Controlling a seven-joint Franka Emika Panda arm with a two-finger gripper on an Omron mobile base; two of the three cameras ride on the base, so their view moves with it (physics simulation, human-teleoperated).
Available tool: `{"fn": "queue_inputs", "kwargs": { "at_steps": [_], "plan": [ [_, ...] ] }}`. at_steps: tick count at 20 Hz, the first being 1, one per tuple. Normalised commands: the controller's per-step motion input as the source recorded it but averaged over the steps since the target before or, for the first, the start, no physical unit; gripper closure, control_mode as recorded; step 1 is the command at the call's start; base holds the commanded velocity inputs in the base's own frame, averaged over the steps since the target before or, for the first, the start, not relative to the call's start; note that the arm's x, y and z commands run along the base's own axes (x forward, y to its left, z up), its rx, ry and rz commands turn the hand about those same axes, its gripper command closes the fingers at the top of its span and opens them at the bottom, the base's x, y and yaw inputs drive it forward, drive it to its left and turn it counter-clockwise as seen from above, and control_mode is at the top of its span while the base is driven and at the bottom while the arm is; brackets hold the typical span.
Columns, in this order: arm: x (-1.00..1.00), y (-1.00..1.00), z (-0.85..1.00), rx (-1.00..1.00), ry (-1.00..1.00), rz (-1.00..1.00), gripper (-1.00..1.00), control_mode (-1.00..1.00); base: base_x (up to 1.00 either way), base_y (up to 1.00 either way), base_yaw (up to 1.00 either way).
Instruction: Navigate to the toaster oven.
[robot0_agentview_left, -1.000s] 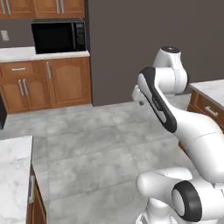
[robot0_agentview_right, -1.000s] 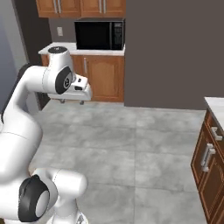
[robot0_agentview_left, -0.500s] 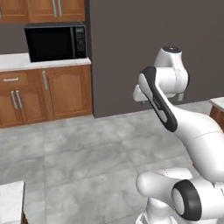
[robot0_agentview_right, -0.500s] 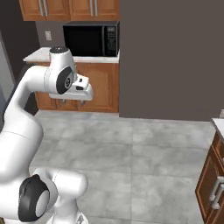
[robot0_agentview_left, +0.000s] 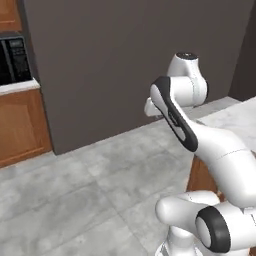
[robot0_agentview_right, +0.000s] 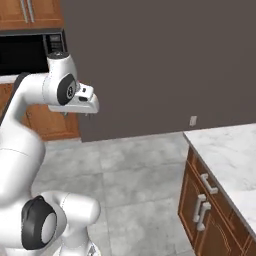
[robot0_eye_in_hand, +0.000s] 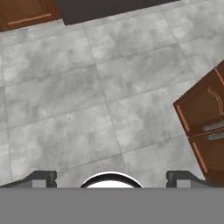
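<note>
At far left stands the black microwave (robot0_agentview_left: 11, 59) on a wood cabinet (robot0_agentview_left: 20, 125); this is not the target. Centre of the scene is a bare dark wall (robot0_agentview_right: 160, 60) above grey tile floor (robot0_agentview_left: 75, 200). The gripper (robot0_eye_in_hand: 110, 177) is carried high, pointing down at the floor, fingers (robot0_eye_in_hand: 41, 177) set well apart and holding nothing. At right, a marble tabletop (robot0_agentview_right: 230, 155) over wood drawers (robot0_agentview_right: 205, 210) carries no appliance. The toaster oven cannot be located from here. Judgement: its direction from the gripper is undetermined; the base must drive or turn further to find it.
</note>
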Motion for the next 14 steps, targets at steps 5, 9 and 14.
{"fn": "queue_inputs", "kwargs": {
  "at_steps": [5, 9, 14],
  "plan": [
    [0.00, 0.00, 0.00, 0.00, 0.00, 0.00, -1.00, 1.00, 0.55, -0.30, -0.78],
    [0.00, 0.00, 0.00, 0.00, 0.00, 0.00, -1.00, 1.00, 0.53, -0.26, -0.80],
    [0.00, 0.00, 0.00, 0.00, 0.00, 0.00, -1.00, 1.00, 0.53, -0.29, -0.80]
  ]
}}
